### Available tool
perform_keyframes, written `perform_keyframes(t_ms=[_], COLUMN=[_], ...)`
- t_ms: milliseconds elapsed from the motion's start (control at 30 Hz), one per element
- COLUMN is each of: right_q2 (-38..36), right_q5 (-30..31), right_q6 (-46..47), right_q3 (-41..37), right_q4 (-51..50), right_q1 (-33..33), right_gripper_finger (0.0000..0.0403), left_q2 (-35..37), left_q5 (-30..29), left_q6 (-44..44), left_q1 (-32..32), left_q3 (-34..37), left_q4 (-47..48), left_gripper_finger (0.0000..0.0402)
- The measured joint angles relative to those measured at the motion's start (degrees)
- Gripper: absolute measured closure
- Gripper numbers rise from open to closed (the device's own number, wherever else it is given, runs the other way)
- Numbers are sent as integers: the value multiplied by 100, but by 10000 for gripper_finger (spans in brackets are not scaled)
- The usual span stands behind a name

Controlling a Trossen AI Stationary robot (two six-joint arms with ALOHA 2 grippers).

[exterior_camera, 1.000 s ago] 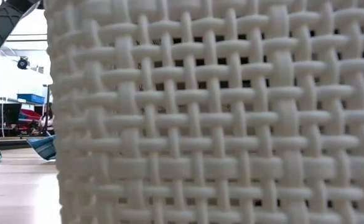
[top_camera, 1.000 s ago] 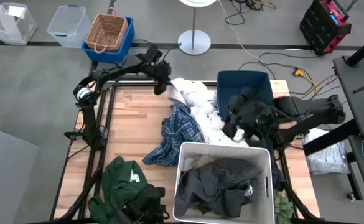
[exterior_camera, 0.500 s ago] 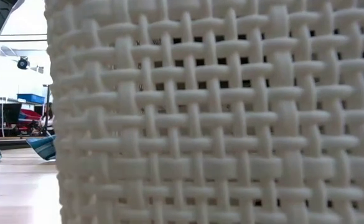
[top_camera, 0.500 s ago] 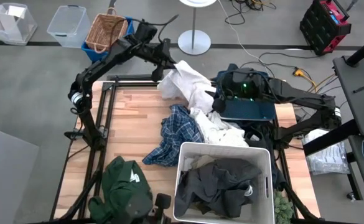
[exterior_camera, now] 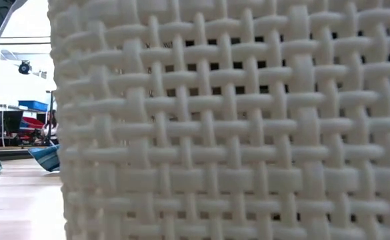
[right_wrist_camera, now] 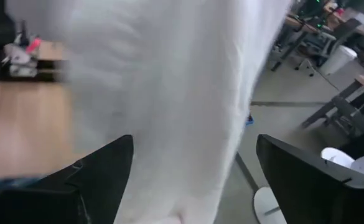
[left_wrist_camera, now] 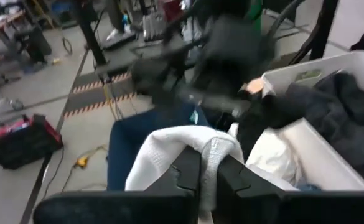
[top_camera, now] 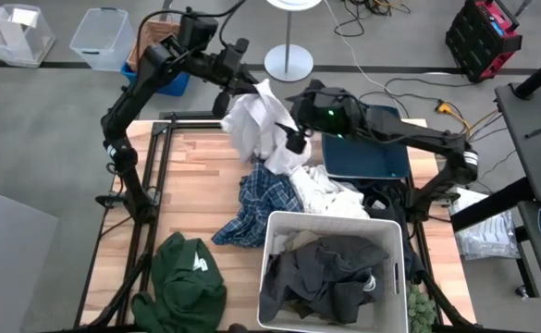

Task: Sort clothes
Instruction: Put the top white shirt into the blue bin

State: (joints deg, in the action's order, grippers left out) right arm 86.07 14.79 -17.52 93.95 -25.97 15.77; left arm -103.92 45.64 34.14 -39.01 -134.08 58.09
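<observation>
Nearest, dark grey garments [top_camera: 330, 268] heaped inside white woven plastic bin [top_camera: 275, 231] — dark green garment [top_camera: 185, 268] bunched left of it. Mid-table, blue-and-white plaid shirt [top_camera: 263, 199] sprawled on the wooden table [top_camera: 196, 176]. Farther back, white fabric garment [top_camera: 259, 125] lifted off the pile, pinched at its top by left gripper [top_camera: 236, 88], clamped tight. Right gripper [top_camera: 290, 137], fingers spread wide around the hanging cloth — not gripping. Navy blue plastic bin [top_camera: 372, 157] beneath the right arm.
</observation>
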Motion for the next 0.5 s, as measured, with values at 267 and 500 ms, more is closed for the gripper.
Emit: perform_keyframes(t_ms=[267,500], right_q2=[1043,1751], right_q5=[-1523,-2104], right_q6=[332,147], right_q3=[1256,2236], right_q4=[-16,-23], right_q1=[323,339], right_gripper_finger=[81,223], left_q2=[162,208], left_q5=[7,11], left_q6=[-260,-479], left_q1=[232,272], left_q3=[-92,-96], left_q4=[-154,-183], left_gripper_finger=[401,401])
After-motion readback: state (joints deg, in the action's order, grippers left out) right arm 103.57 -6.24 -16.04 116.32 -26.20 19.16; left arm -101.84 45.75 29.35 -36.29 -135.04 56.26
